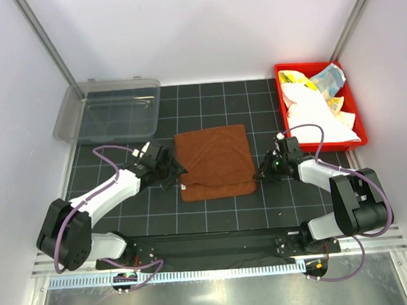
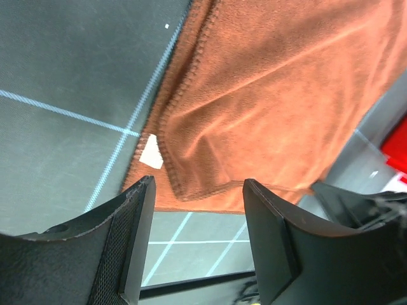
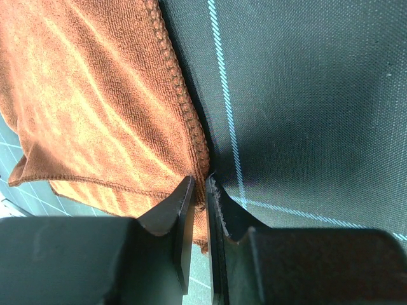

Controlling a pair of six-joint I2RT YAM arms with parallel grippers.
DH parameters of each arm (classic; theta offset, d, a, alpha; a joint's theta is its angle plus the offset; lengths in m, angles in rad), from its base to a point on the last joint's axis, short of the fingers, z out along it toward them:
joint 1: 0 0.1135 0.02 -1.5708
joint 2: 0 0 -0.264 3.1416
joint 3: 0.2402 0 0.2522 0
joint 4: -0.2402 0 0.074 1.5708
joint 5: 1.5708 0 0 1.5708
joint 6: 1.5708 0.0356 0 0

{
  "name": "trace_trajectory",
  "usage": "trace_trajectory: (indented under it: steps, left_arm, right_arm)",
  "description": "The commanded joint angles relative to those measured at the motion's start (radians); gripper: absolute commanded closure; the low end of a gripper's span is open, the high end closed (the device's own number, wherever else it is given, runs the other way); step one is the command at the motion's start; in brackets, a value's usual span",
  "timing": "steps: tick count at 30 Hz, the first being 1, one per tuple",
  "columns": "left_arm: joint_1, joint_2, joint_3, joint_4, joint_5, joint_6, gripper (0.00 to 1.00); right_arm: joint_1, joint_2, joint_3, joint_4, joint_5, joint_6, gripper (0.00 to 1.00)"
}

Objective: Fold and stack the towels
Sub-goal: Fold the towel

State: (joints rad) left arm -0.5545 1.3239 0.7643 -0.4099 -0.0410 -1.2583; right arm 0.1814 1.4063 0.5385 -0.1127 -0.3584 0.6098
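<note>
The brown towel (image 1: 214,162) lies folded in the middle of the mat (image 1: 221,217), between my two arms. The right gripper (image 3: 202,190) has its jaws pressed almost together on the hem of the right edge, I think to lift that side for the next fold. The left gripper (image 2: 197,210) stands spread just before the near left corner, holding nothing. The other towels (image 1: 318,107) lie in the red bin (image 1: 281,92).

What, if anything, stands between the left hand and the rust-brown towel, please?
Nothing visible does: the open left hand sits right at a corner of the rust-brown towel, with only bare mat beside it.
</note>
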Motion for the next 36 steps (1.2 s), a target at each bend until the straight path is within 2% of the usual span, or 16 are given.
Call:
trace_trajectory:
  steps: [1, 6, 17, 26, 29, 30, 32, 33, 36]
  left_arm:
    - [-0.012, -0.011, -0.034, 0.005, 0.009, -0.093, 0.38]
    - [-0.027, -0.071, -0.178, 0.196, 0.023, -0.242, 0.4]
    - [-0.044, -0.011, -0.152, 0.21, -0.014, -0.268, 0.42]
    - [-0.047, 0.027, -0.155, 0.241, -0.007, -0.305, 0.53]
    - [-0.047, 0.043, -0.152, 0.266, -0.005, -0.312, 0.67]
    - [-0.047, 0.052, -0.149, 0.272, -0.007, -0.309, 0.81]
    - [-0.047, 0.058, -0.132, 0.272, -0.014, -0.302, 0.89]
    - [-0.047, 0.064, -0.125, 0.269, -0.014, -0.294, 0.97]
    - [-0.047, 0.064, -0.1, 0.254, -0.02, -0.28, 1.0]
  right_arm:
    - [0.006, -0.007, -0.02, -0.022, 0.016, -0.022, 0.8]
    - [0.006, -0.012, -0.021, -0.021, 0.012, -0.025, 0.81]
    - [0.006, -0.012, -0.032, -0.01, 0.004, -0.027, 0.82]
    - [0.004, -0.015, -0.028, -0.016, 0.007, -0.028, 0.83]
    - [0.006, -0.021, -0.006, -0.041, 0.018, -0.03, 0.86]
    - [0.004, -0.023, 0.004, -0.063, 0.033, -0.031, 0.88]
    - [0.004, -0.029, 0.038, -0.09, 0.05, -0.038, 0.93]
    - [0.006, -0.032, 0.05, -0.12, 0.067, -0.042, 0.95]
    - [0.006, -0.043, 0.101, -0.172, 0.094, -0.054, 0.95]
